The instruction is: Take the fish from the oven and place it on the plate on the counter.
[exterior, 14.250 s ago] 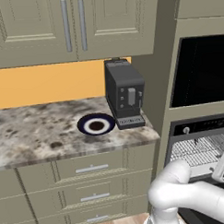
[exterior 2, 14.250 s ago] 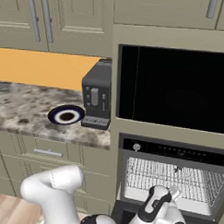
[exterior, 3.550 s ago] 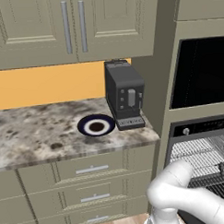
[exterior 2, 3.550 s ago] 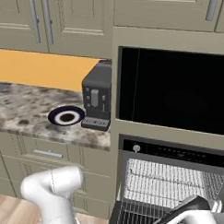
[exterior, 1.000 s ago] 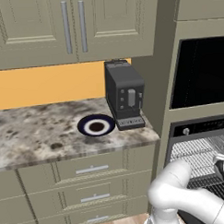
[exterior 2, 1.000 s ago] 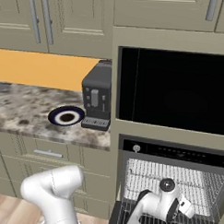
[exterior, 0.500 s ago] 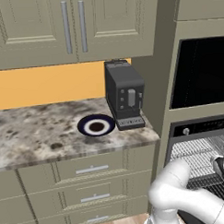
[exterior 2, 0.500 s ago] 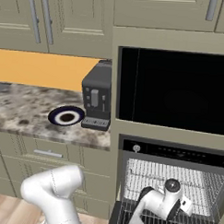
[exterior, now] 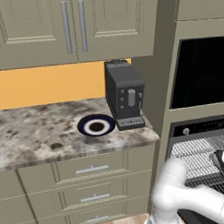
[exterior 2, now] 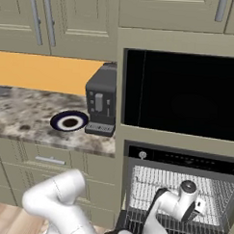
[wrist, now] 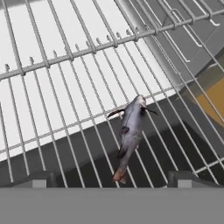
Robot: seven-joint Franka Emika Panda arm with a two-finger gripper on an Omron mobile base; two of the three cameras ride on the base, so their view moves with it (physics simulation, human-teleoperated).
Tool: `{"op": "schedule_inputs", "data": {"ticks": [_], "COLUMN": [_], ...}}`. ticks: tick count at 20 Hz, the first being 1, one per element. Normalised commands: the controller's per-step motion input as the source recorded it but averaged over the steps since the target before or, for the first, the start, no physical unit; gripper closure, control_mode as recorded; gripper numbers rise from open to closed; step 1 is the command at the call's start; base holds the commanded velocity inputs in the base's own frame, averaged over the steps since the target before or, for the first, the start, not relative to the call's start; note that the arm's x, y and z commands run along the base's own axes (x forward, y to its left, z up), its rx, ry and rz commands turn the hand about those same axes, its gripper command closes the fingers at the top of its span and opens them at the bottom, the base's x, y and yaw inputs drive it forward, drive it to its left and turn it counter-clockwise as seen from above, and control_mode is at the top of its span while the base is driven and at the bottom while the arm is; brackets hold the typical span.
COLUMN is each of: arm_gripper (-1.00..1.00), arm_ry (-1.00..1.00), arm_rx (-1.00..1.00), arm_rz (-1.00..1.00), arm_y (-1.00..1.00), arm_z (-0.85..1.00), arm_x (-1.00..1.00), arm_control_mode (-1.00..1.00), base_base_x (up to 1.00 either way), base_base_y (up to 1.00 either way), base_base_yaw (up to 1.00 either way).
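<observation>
On one of the oven's silver wire racks [wrist: 65,87], pulled out over the open door, lies the fish [wrist: 129,133]: a slim grey body stretched along the wires, tail toward me, head pointing away toward the rack's far edge. My claw [wrist: 109,178] hangs just short of the tail, released and spread wide, one dark fingertip on each side of the fish, nothing between them yet. From the right base view, my wrist is above the pulled-out rack, in front of the oven opening.

Up on the counter [exterior: 36,135], the plate [exterior: 96,126] sits bare near the right end, just beside the coffee machine [exterior: 124,95], well apart from where I am working.

As I judge it, the task is barely under way. The door is down and I have lined up on the fish, but the grasp itself is not yet made. Left to do: advance over the body, clench, lift it clear of the wires, back away from the oven, swing up and left to the counter, and set the fish on the plate.
</observation>
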Motion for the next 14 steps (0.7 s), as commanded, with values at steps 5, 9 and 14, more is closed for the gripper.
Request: {"op": "schedule_inputs", "data": {"ticks": [5,9,14], "arm_gripper": [-1.00,-1.00,-1.00], "arm_ry": [0.01,0.02,0.00], "arm_rx": [0.00,0.00,0.00], "arm_rz": [0.06,0.06,0.08], "arm_y": [-0.31,-0.30,-0.22], "arm_z": [-0.43,-0.57,-0.49], "arm_x": [0.03,0.21,0.32], "arm_control_mode": [-1.00,-1.00,-1.00], "base_base_x": [0.00,0.00,0.00], "base_base_y": [0.00,0.00,0.00], "base_base_yaw": [0.00,0.00,0.00]}}
